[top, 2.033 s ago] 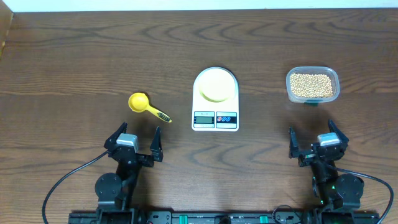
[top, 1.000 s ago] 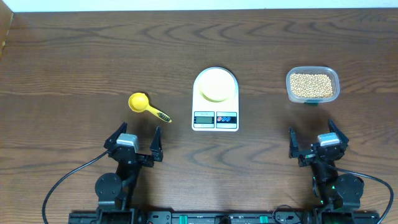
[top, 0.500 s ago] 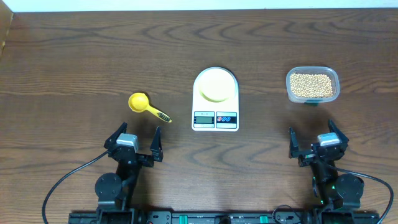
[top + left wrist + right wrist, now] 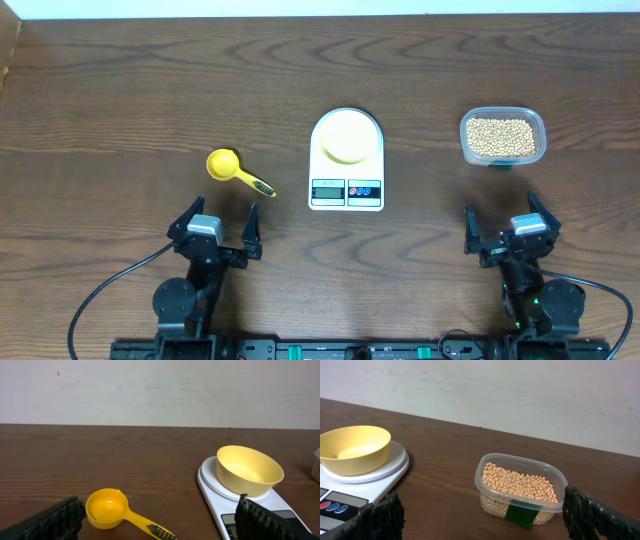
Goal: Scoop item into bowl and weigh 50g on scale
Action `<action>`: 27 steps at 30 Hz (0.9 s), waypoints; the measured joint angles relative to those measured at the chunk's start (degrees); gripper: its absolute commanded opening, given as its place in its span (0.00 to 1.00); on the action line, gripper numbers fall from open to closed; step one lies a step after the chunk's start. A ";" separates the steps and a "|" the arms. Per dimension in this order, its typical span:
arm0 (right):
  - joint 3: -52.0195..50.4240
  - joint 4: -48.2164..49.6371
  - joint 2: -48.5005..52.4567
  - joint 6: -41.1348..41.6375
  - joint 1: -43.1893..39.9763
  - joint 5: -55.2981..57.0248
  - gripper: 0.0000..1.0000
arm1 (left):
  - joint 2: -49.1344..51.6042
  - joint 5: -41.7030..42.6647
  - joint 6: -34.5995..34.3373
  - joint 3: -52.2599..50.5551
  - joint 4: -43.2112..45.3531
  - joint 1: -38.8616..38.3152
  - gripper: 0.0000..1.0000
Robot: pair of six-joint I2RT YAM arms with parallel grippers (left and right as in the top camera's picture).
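Note:
The tan beans (image 4: 502,136) (image 4: 519,483) fill a clear plastic tub (image 4: 503,137) (image 4: 521,489) at the right. A white scale (image 4: 347,160) (image 4: 215,490) (image 4: 355,486) sits mid-table with the pale yellow bowl (image 4: 347,138) (image 4: 248,470) (image 4: 354,449) empty on its platform. A bright yellow measuring spoon (image 4: 234,171) (image 4: 117,513) lies left of the scale. My left gripper (image 4: 217,228) (image 4: 160,525) is open near the front edge, just in front of the spoon, holding nothing. My right gripper (image 4: 508,226) (image 4: 485,520) is open in front of the tub, also holding nothing.
A dark green tape strip (image 4: 522,512) marks the tub's near wall. A pale wall (image 4: 160,390) rises behind the table's far edge. Black cables (image 4: 100,295) run from both arm bases at the front.

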 measured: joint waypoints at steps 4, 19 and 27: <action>0.00 -0.02 0.00 0.00 0.00 0.00 0.99 | 0.00 0.00 0.00 0.00 0.00 0.00 0.98; 0.00 0.00 0.00 0.00 0.00 0.00 0.99 | 0.00 -0.02 -7.45 0.00 0.02 0.00 0.98; 0.00 0.00 0.00 0.00 0.00 0.00 0.99 | 0.00 -0.02 -7.67 0.00 0.00 0.00 0.98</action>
